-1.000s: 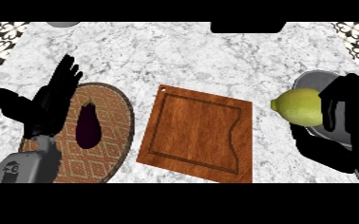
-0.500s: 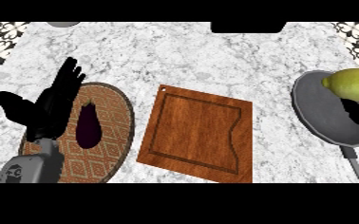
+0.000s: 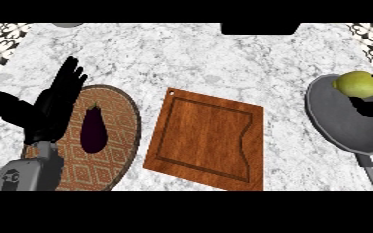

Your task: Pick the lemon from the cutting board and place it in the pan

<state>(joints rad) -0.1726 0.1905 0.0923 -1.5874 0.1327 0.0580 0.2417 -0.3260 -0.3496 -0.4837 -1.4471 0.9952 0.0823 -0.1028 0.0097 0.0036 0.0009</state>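
You're looking down on a speckled grey-white marble counter (image 3: 189, 54), w/ a wooden cutting board (image 3: 207, 138) sitting mid-frame: reddish-brown grain, squarish but turned a bit, a routed groove running inside its rim and a small hole near its upper-left corner. Nothing is lying on the board. The lemon (image 3: 354, 82), yellow-green and rounded w/ a nub at its left end, is sitting at the far-right edge over the upper part of the pan (image 3: 331, 113), a smooth grey round pan cut off by the frame's right side, its handle trailing down toward the lower-right corner. A dark shape is showing just below the lemon inside the pan; you can't tell what it is, and the right hand isn't showing plainly anywhere. Your left hand (image 3: 55, 101) is resting at the left edge, black fingers straight and fanned upward, released, grasping nothing, its grey forearm coming in from the lower-left corner. It's overlapping the left rim of a round woven mat (image 3: 120, 143), brown w/ a diamond pattern, and a dark purple eggplant (image 3: 93, 128) is lying lengthwise on that mat. Bare counter is lying open between board and pan, and across the whole top half. The mat's right rim is sitting just beside the board's left edge.
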